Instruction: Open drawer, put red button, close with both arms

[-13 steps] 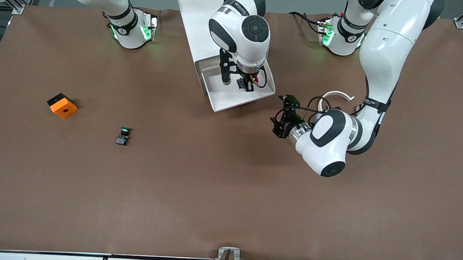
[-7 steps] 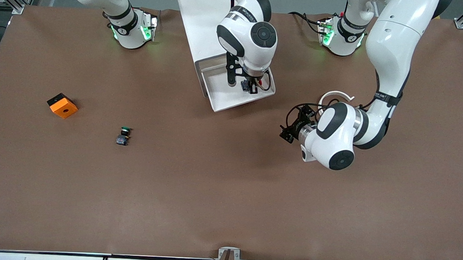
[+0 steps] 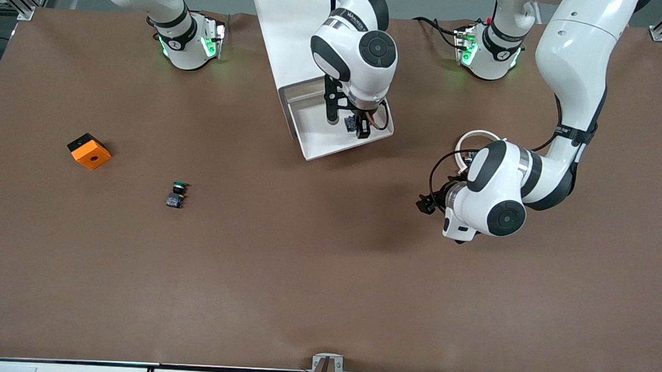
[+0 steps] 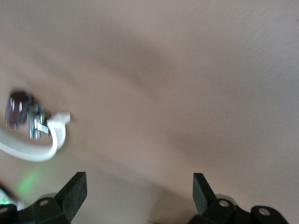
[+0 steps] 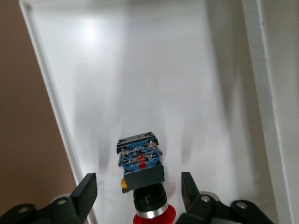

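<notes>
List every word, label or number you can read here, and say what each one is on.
White lettering on the black band of the right arm over the open drawer: too small to read.
White lettering on the black band of the left arm: too small to read.
Small markings on the red button lying in the drawer: unreadable.
Orange cube, green button: no text visible.

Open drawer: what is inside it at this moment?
The red button lies on the white floor of the drawer, between the open fingers of the right tool. That arm covers part of the drawer from the front, so anything there is hidden.
</notes>
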